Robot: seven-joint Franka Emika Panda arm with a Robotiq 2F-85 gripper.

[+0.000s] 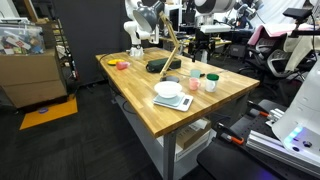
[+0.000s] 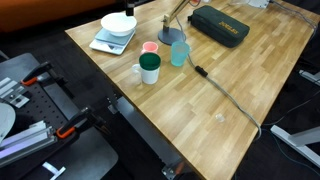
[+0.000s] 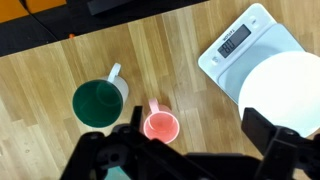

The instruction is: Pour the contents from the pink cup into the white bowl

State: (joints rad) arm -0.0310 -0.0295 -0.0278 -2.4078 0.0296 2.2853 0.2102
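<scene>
In an exterior view, the pink cup point(image 2: 150, 47) stands upright on the wooden table point(image 2: 230, 90). It sits in a tight cluster with a white mug with a green inside point(image 2: 149, 68) and a teal cup point(image 2: 179, 52). The white bowl point(image 2: 118, 22) is just beside them, resting on a kitchen scale point(image 2: 106, 44), probably so that whatever is poured in can be weighed. Having the cup this near the bowl should keep the carry short. In the other exterior view the robot arm point(image 1: 138, 25) rises at the far end of the table. Its gripper can be picked out there, and the cups are small but can be told apart by colour. The wrist view looks straight down. The gripper point(image 3: 190, 142) hangs above the table with its fingers point(image 3: 268, 140) spread wide and nothing between them, and the pink cup lies just inside the left finger, not yet touched. The wide spread suits dropping the fingers either side of the cup. The mug and the teal cup crowd that side, so the descent likely needs care not to knock them. The bowl fills the right edge, empty as far as can be seen.
</scene>
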